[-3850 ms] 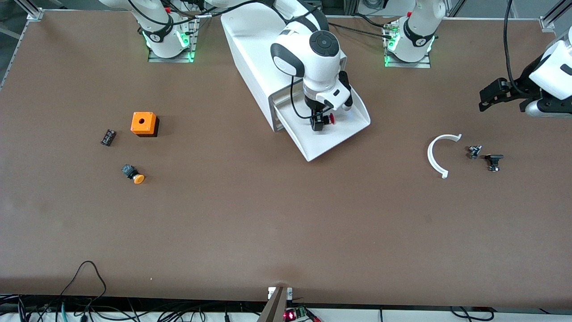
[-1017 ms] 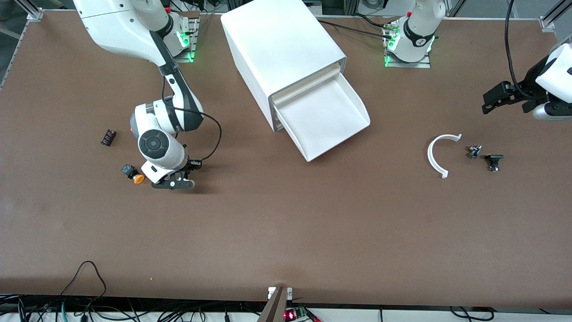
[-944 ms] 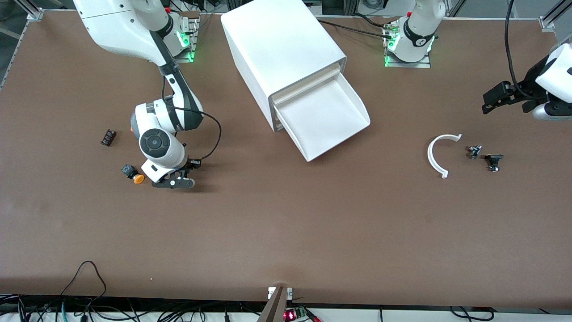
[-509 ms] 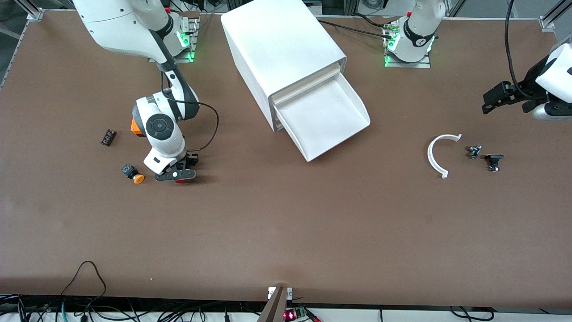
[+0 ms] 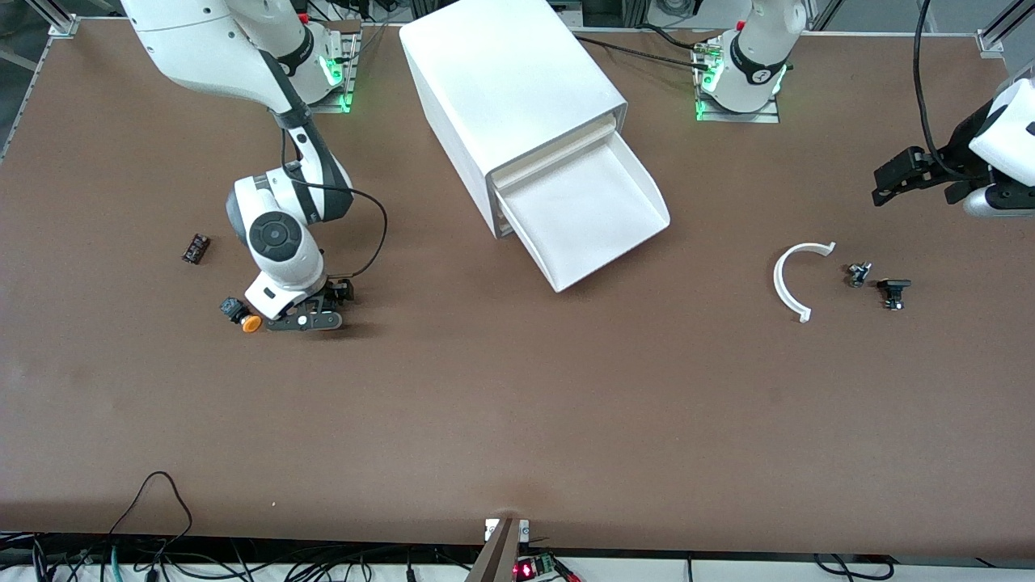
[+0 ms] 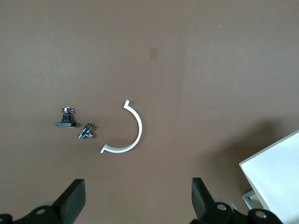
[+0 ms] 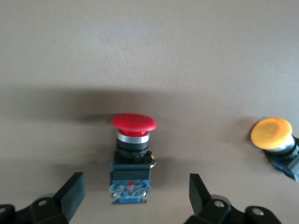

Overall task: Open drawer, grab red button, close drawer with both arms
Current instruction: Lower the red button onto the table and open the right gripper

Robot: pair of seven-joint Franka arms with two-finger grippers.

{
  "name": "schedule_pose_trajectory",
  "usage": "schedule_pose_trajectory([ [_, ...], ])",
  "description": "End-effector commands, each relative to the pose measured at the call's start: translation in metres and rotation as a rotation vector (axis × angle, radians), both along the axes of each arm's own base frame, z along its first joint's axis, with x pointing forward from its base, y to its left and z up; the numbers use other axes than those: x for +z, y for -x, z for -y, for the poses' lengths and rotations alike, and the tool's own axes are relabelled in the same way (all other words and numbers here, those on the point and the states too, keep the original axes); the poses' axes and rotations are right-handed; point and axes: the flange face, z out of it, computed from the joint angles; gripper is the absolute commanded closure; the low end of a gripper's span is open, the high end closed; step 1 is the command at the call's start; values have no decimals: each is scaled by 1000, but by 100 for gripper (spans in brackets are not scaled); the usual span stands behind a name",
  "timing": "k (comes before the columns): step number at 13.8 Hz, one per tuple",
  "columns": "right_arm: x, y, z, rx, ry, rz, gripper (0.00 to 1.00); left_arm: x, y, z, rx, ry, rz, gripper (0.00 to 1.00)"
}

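The red-capped button [image 7: 134, 158] lies on its side on the table between the fingers of my open right gripper [image 7: 135, 186], touching neither. In the front view my right gripper [image 5: 303, 321] is low over the table beside the orange-capped button [image 5: 242, 315] and hides the red button. The drawer [image 5: 594, 210] stands pulled out of the white cabinet [image 5: 509, 89] and is empty. My left gripper [image 5: 889, 174] waits open in the air over the left arm's end of the table; it also shows in the left wrist view [image 6: 135, 193].
The orange-capped button [image 7: 275, 137] lies close to one right finger. A small black part [image 5: 195, 248] lies toward the right arm's end. A white curved piece [image 5: 788, 279] and two small black parts [image 5: 859, 274] [image 5: 893, 291] lie below the left gripper.
My right gripper carried the red button from the drawer to the table beside the orange-capped button, and it is now open. It shifted slightly toward the orange-capped button. The left arm stayed still.
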Motion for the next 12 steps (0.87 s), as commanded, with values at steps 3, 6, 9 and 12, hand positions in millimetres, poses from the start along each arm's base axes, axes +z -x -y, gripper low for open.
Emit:
schedule_pose_trajectory([
  [3, 94, -28, -16, -110, -58, -55, 0, 6, -3, 1, 9, 3, -3, 0],
  [6, 147, -39, -15, -122, -59, -48, 0, 8, -4, 1, 9, 3, 2, 0],
  [9, 207, -44, -15, -134, -53, -59, 0, 2, -7, 3, 7, 4, -10, 0],
  [12, 271, -41, 13, -173, -59, -42, 0, -1, -10, -1, 21, 67, -16, 0],
])
